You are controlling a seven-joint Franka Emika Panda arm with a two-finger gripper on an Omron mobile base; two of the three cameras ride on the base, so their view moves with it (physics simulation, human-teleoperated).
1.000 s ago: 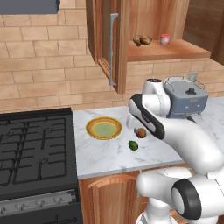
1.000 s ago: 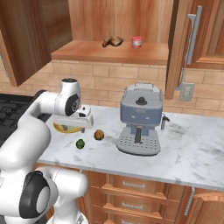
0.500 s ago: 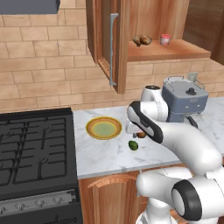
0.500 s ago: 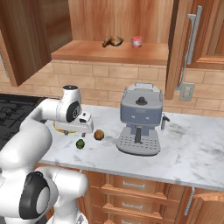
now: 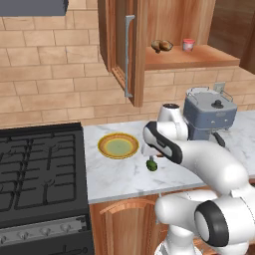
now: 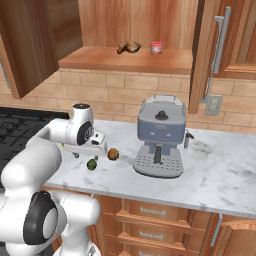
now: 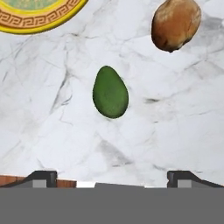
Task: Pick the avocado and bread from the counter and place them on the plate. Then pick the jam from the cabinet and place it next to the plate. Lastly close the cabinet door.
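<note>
White marble table carries the task items. The gripper hangs over the table with its jaws spread wide, released, holding nothing and touching nothing; the two dark fingertips stand apart at the bottom of the hand view. Between them and further along the line of sight lies the avocado, flat on the marble, clear of the jaws. In the left base view the avocado sits directly under the hand; in the right base view it lies just beside the hand's lower edge.

The bread rests on the table near the avocado, apart from it; in the right base view it lies between the avocado and the coffee machine.

Containers: the plate holds nothing; its rim is near the avocado, not touching. The cabinet stands with its cabinet door swung open. On its shelf stand the jam and, beside it, a lumpy tan pastry.

Change against the earlier pictures: the hand has come down from above the plate's edge to low over the avocado, and the jaws stay wide. Avocado, bread, plate and jam have not shifted
</note>
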